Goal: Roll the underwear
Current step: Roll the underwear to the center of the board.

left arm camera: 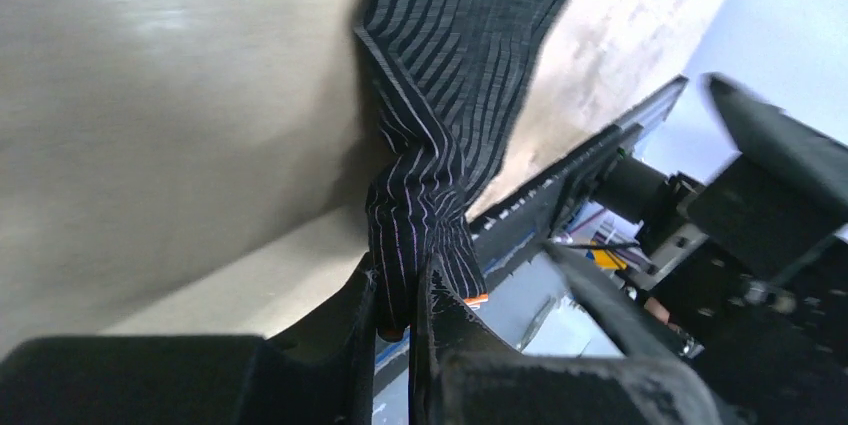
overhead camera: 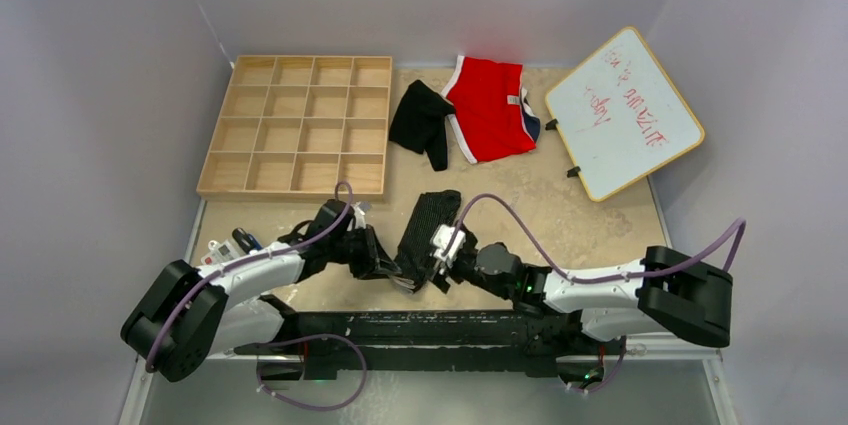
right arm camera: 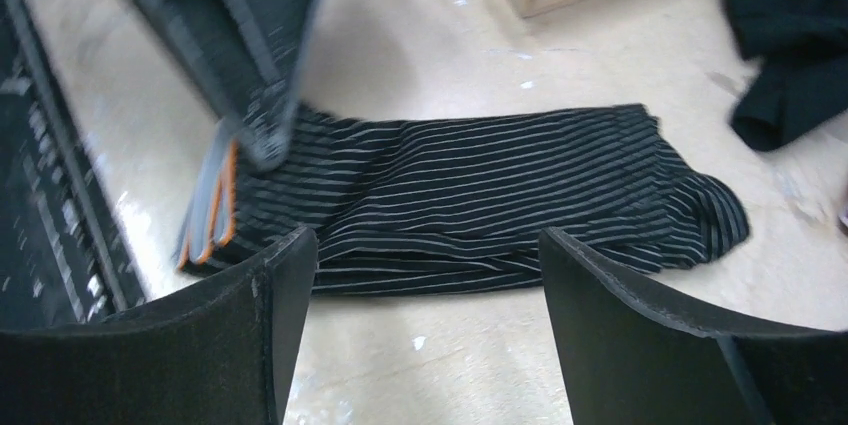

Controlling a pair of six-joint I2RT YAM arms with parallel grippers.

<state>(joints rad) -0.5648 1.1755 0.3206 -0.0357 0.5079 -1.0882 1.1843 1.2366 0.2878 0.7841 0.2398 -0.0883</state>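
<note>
Nearest the bases, the left pincer is clenched on the near end of the ribbed underwear, bunching that end into a tight twist. The rest of the garment lies flat on the surface, stretching away from the arms. Just beside it, the right pincer hangs over the same end, released, jaws spread wide with nothing between them.

The step in hand looks like starting the roll. To do it well, the right pincer should probably take the near hem at its free corner, so that both pincers hold the edge level. The end can then be turned over onto itself and walked forward, kept tight and straight. A 1-sided, bunched pinch risks a lopsided cone instead of a roll.

Farther out lies the second black underwear, crumpled and not yet rolled, touching the red briefs.

The count is 2 black undergarments, 1 pair of red briefs, 1 wooden tray of 16 compartments at far left, and 1 whiteboard at far right.
</note>
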